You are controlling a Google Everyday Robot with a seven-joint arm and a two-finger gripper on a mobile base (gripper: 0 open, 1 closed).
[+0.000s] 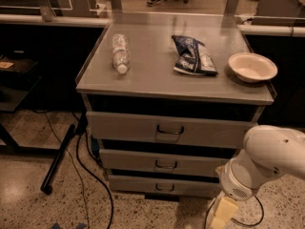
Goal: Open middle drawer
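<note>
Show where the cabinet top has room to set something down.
Bare: the strip between bottle and chip bag, and the front of the cabinet top. Crowded: right side, bag beside bowl. The gripper hangs low right, by the drawers.

Cabinet top (157,82): bottle (120,53), bag (193,56) (crumpled), bowl (252,67)
</note>
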